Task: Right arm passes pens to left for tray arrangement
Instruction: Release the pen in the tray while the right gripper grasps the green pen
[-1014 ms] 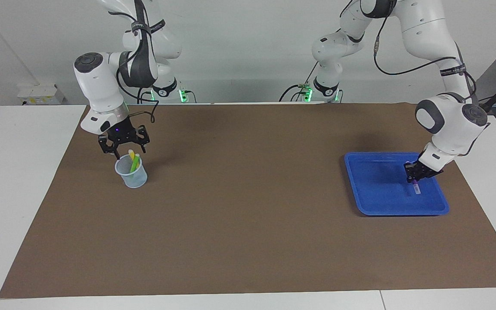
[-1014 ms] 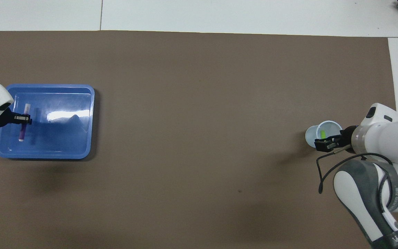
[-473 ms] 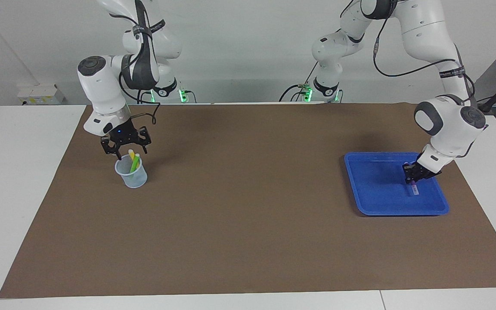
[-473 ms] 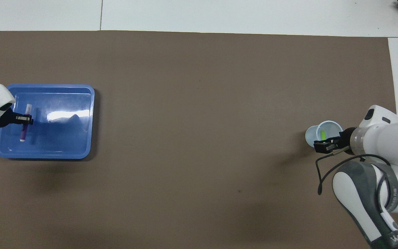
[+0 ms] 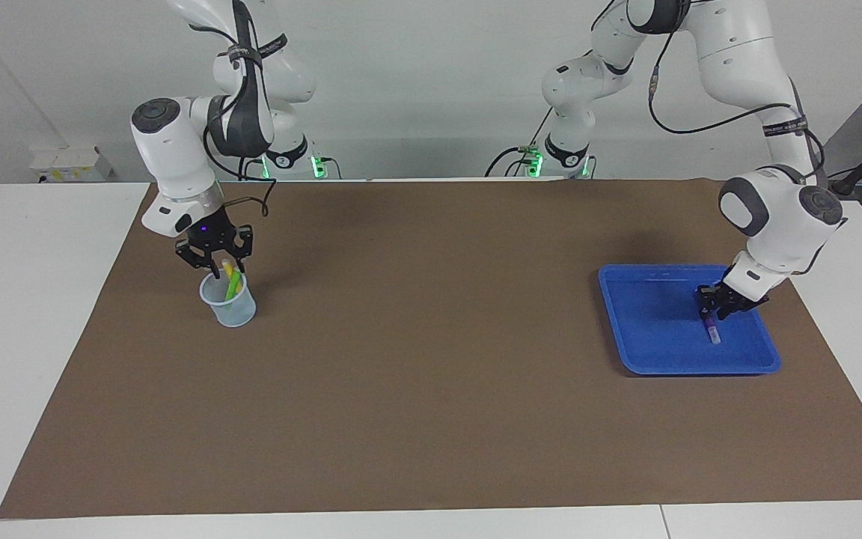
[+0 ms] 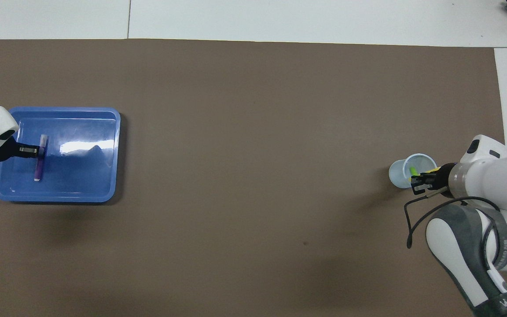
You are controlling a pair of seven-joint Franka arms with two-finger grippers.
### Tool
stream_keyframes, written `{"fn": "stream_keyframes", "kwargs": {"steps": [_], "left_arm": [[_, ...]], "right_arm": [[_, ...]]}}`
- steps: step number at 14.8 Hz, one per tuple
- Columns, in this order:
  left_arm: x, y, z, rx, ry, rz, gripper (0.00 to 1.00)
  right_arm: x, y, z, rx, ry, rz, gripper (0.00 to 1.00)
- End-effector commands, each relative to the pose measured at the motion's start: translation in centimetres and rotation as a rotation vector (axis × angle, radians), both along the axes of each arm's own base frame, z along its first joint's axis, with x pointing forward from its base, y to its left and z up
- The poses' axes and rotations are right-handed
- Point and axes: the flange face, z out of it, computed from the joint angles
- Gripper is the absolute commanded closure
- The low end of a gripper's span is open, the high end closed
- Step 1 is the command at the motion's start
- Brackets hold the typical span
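Observation:
The blue tray [image 5: 648, 352] [image 6: 86, 185] sits at the left arm's end of the table. A purple pen [image 5: 713, 331] [image 6: 40, 160] lies flat in it. My left gripper [image 5: 712, 308] [image 6: 33, 150] hangs just over that pen, open, with the pen free of its fingers. At the right arm's end stands a translucent cup [image 5: 230, 307] [image 6: 398, 176] holding a green pen [image 5: 234, 284] [image 6: 411, 170] and a yellow pen [image 5: 227, 267] [image 6: 429, 170]. My right gripper [image 5: 220, 263] [image 6: 417, 180] is at the cup's mouth, closing around the top of the yellow pen.
A brown mat [image 5: 431, 374] covers most of the white table [image 5: 27, 337]. The cup and the tray are the only loose things on it. A black cable [image 6: 412, 220] loops from the right wrist.
The right gripper has partly closed around the yellow pen at the cup. The left gripper has let go of the purple pen, which now lies flat in the tray.

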Motion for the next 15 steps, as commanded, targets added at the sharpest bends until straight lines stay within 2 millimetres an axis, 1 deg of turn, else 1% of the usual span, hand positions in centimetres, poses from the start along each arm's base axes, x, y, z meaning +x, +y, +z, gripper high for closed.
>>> {"fn": "stream_keyframes", "kwargs": {"steps": [1, 2, 3, 4, 5, 6, 7, 8, 9, 11, 12, 15], "left_arm": [[0.4, -0.2, 3.0, 0.012, 0.033, -0.006, 0.55], [0.3, -0.5, 3.8, 0.01, 0.039, -0.006, 0.54], [0.2, -0.8, 4.4, 0.008, 0.046, 0.012, 0.54], [0.0, -1.3, 5.2, 0.007, 0.051, 0.04, 0.51], [0.0, -2.7, 5.7, 0.003, 0.065, 0.059, 0.46], [-0.2, -4.0, 6.3, 0.002, 0.082, 0.084, 0.42], [-0.4, -5.3, 6.9, 0.003, 0.097, 0.11, 0.4], [-0.5, -6.7, 7.1, -0.006, 0.118, 0.138, 0.37], [-0.7, -8.2, 7.8, -0.04, 0.129, 0.19, 0.33], [-1.2, -10.8, 9.2, -0.112, 0.156, 0.351, 0.22], [-1.6, -12.2, 9.9, -0.129, 0.18, 0.419, 0.2], [-3.3, -16.3, 12.7, -0.129, 0.232, 0.472, 0.16]], "right_arm": [[-0.8, -0.4, 0.3, -0.029, -0.002, 0.022, 0.88], [-0.8, -0.4, 0.3, -0.03, -0.001, 0.023, 0.93], [-0.9, -0.4, 0.3, -0.028, 0.001, 0.022, 0.95], [-0.9, -0.4, 0.3, -0.027, 0.001, 0.013, 0.86], [-0.9, -0.4, 0.2, -0.027, 0.002, 0.01, 0.59], [-0.8, -0.4, 0.1, -0.026, 0.003, 0.007, 0.35], [-0.8, -0.5, 0.0, -0.025, 0.006, 0.005, 0.25], [-0.8, -0.6, -0.1, -0.025, 0.006, 0.004, 0.24], [-1.0, -1.2, -0.3, -0.024, 0.013, -0.01, 0.22], [-1.3, -1.7, -0.6, -0.025, 0.019, -0.013, 0.22], [-1.6, -1.7, -0.8, -0.026, 0.024, -0.015, 0.22], [-1.7, -1.7, -0.9, -0.026, 0.024, -0.017, 0.23]]}}
